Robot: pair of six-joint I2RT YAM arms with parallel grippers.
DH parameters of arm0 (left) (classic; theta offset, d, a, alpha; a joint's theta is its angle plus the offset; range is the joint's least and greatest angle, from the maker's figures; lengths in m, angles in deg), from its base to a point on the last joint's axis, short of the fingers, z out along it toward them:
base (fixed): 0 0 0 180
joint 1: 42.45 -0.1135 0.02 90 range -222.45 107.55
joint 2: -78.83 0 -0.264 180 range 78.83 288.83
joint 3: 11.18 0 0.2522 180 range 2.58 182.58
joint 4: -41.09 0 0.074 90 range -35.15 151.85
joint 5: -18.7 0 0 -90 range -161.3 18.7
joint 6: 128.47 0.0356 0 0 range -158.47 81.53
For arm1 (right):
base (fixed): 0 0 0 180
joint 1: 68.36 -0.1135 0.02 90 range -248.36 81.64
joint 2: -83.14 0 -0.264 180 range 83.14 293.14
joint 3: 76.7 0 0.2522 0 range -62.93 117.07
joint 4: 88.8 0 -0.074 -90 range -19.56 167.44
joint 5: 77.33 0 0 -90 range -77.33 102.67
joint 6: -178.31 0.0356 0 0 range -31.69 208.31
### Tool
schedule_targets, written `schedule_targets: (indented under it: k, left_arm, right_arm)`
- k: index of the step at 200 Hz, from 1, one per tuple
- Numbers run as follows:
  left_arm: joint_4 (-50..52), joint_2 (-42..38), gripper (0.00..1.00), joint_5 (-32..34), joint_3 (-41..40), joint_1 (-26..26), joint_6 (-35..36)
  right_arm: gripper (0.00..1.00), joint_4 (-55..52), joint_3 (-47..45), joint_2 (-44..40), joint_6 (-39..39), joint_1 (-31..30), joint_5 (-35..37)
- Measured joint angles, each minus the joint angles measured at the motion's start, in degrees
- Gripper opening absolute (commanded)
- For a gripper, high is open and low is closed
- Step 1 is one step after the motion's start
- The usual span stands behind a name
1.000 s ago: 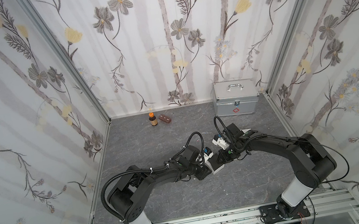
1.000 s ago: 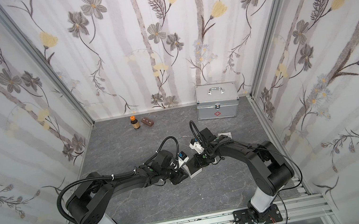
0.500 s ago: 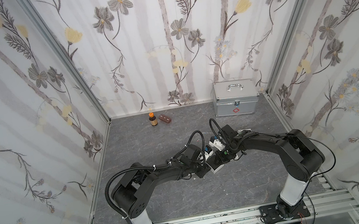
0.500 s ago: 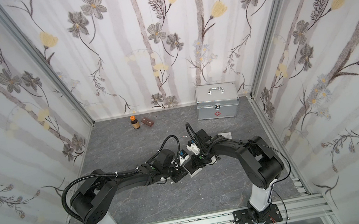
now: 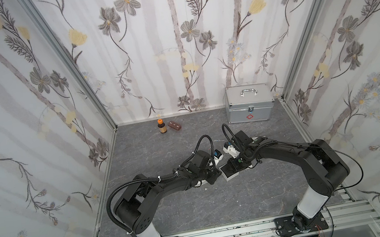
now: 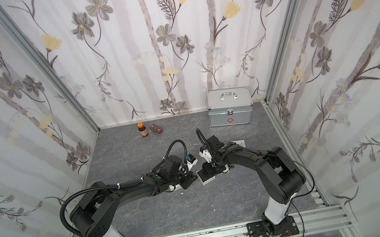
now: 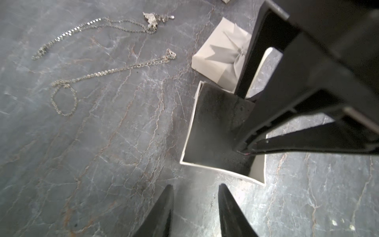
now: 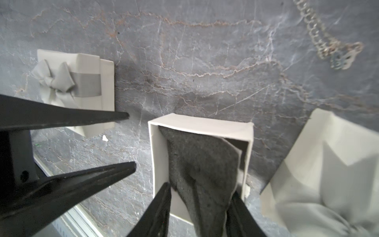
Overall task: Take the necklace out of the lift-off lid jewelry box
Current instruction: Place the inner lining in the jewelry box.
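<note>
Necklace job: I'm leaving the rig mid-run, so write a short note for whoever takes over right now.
Left gripper: open, empty, near the open box.
Right gripper: fingers astride the tilted foam pad inside that box; grip unclear.
Necklace: on the table outside the box, beside a second chain.
Done: lid off, necklace out.
Left: probably finish with the pad and box, then withdraw both arms.

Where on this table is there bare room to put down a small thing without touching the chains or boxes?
The widest bare patch is the front table, between the two arm bases and the open box. Also free: the left side, from the wall to the bottle. Crowded: the centre, where chains, bowed lid, left gripper and right gripper meet.
</note>
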Motion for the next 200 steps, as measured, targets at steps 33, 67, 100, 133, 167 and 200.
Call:
schedule_targets:
  k: [33,67,100,133,167,200]
  left_arm:
    - [-0.6,-1.4,0.38,-0.2,-0.1,-0.4,-0.8]
    - [-1.5,-2.8,0.41,-0.4,-1.0,-0.8,-1.4]
    - [-3.2,-6.8,0.51,-0.2,-3.2,-2.1,-2.8]
    - [-5.2,-13.6,0.6,1.2,-6.7,-4.7,-4.6]
    - [-5.8,-20.9,0.62,2.4,-9.4,-7.8,-5.7]
    - [-5.6,-26.1,0.62,3.7,-11.1,-9.9,-5.7]
  right_arm:
    - [0.48,-1.7,1.4,-2.6,0.0,-0.1,4.1]
    - [0.27,-2.9,1.9,-4.0,-0.4,-0.5,7.5]
    - [0.18,-2.1,3.0,-3.6,-0.4,-2.7,8.0]
    - [0.13,-1.0,3.1,0.4,0.3,-3.3,10.1]
    - [0.13,-0.8,3.3,4.5,1.1,-4.5,14.1]
    - [0.12,-0.4,3.7,5.9,1.6,-5.6,15.4]
